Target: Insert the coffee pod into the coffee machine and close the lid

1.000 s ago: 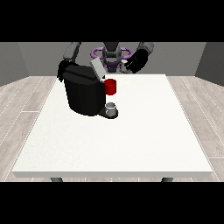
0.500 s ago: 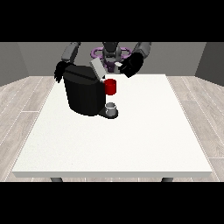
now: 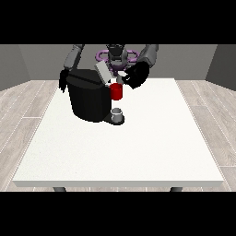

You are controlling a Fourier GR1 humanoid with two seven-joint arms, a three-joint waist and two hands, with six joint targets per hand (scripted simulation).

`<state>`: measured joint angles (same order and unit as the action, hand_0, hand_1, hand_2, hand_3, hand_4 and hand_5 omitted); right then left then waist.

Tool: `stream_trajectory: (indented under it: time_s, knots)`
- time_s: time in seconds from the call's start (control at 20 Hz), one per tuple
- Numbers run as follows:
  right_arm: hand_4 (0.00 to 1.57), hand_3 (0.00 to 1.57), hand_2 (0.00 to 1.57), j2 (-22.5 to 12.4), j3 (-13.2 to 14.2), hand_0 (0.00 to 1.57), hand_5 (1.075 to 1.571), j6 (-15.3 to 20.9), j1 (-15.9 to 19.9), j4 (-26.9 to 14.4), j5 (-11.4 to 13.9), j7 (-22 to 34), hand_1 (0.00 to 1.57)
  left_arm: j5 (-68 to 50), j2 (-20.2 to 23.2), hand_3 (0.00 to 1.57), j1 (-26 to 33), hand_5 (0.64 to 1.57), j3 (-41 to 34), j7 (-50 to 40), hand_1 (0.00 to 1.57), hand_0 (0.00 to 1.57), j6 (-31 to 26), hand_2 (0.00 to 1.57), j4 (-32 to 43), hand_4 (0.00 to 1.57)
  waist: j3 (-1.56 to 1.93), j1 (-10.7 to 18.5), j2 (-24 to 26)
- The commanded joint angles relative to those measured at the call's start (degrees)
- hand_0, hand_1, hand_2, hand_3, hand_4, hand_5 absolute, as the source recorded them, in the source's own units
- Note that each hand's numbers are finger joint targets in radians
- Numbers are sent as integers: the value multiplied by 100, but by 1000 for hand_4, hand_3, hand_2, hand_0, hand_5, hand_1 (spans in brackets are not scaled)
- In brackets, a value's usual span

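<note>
Front view shows the white table (image 3: 138, 152) as the largest thing, and all other things are placed on or above its far part. On it stands the coffee machine (image 3: 87, 97), a black rounded body at the far left part of the table. Its grey lid (image 3: 102, 72) stands tilted up at the top right of the machine, so the lid is not closed. On the right side of the machine there is a red thing at the machine (image 3: 116, 91). Below this red thing, on the small black base of the machine, stands a small grey cup-like thing (image 3: 117, 113); I cannot tell if it is the pod.

Behind the machine is the robot, with a purple ring (image 3: 115, 56) at its body. The hand at the view's right (image 3: 135, 76) is just to the right of the lid and above the red thing, with fingers bent toward the machine; I cannot tell if it holds something. The hand at the view's left (image 3: 63, 81) is at the left edge of the machine, partly hidden by it, and its fingers I cannot tell.
</note>
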<state>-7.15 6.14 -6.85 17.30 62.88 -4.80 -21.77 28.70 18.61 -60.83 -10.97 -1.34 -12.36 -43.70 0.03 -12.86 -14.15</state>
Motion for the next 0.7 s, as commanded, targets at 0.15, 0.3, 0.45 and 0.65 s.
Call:
stream_trajectory:
  time_s: [0.15,0.3,0.45,0.65]
  knots:
    - [301,0,0,-142,2,0,1571,-258,244,58,-89,131,0,-255,270,1374,-209,1571,-314,153,1458,1458,-89,1476,292,596,-4,-112,-240]
    - [267,0,0,-277,179,0,1571,-254,525,-223,-114,-9,0,-296,356,1388,-683,1571,-377,-259,1473,1473,-166,1495,300,626,-1,-164,-447]
    - [202,0,0,-108,-6,0,1571,-186,471,-167,-8,67,0,100,534,1333,-512,1571,-48,122,1422,1422,-53,1461,298,634,-2,-218,-560]
    - [258,0,0,-144,115,0,1571,-140,450,-424,-29,37,0,-16,255,1442,-405,1571,-22,-20,1523,1523,-160,1529,351,698,-1,-87,-331]
